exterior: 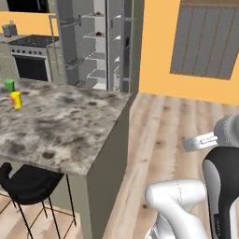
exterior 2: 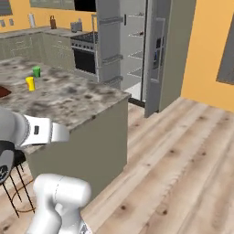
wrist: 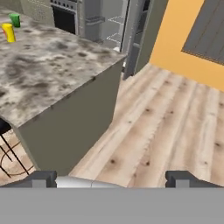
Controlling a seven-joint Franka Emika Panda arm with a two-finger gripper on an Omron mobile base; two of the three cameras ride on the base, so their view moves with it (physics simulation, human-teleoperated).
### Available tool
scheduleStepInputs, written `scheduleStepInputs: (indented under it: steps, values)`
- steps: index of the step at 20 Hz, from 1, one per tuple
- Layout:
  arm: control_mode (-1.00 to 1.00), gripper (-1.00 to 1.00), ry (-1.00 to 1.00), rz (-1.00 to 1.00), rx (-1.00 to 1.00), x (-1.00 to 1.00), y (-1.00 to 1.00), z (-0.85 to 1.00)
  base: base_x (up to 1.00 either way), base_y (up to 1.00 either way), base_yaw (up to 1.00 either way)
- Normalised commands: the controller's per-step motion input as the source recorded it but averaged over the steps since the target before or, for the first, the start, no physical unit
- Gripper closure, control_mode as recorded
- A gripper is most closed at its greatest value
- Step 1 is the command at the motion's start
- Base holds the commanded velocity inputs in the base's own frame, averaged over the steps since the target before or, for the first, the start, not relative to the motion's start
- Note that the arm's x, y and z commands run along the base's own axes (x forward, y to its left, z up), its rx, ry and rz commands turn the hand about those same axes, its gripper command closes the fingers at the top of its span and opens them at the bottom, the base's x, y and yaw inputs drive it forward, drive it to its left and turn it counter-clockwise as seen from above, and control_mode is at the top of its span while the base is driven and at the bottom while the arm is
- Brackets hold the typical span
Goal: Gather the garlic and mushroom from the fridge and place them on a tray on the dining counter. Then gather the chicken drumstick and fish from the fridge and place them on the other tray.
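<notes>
The fridge (exterior: 98, 46) stands at the back with its doors swung open and its white shelves showing; it also appears in the right base view (exterior 2: 137, 50) and the hand view (wrist: 114, 19). Two small dark things lie on its upper shelves, too small to name, so garlic, mushroom, chicken drumstick and fish cannot be made out. The dining counter (exterior: 60, 121) (exterior 2: 68, 98) (wrist: 48, 65) fills the left. A reddish-brown corner of the tray (exterior 2: 2, 91) pokes in at the left edge of the right base view. My gripper (wrist: 111, 179) is open and holds nothing, hovering over the wooden floor beside the counter's end.
A yellow container (exterior: 17, 99) and a green cup (exterior: 9, 85) stand on the counter's far side. A black stool (exterior: 28, 184) sits under its near edge. A stove (exterior: 32, 58) is left of the fridge. Wooden floor (exterior: 163, 130) runs up to the fridge.
</notes>
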Motion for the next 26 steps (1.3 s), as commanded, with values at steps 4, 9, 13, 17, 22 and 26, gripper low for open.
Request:
scheduleStepInputs:
  steps: [4,9,13,17,22,26]
  values:
    - [1.0,-1.0,0.0,0.0,0.0,0.0,0.0,0.0,0.3,-0.84,0.36]
    - [1.0,-1.0,0.0,0.0,0.0,0.0,0.0,0.0,0.31,-0.82,0.37]
    - [1.0,-1.0,0.0,0.0,0.0,0.0,0.0,0.0,0.33,-0.82,0.37]
    - [1.0,-1.0,0.0,0.0,0.0,0.0,0.0,0.0,0.33,-0.82,0.37]
    - [1.0,-1.0,0.0,0.0,0.0,0.0,0.0,0.0,0.33,-0.82,0.37]
    - [1.0,-1.0,0.0,0.0,0.0,0.0,0.0,0.0,0.33,-0.82,0.36]
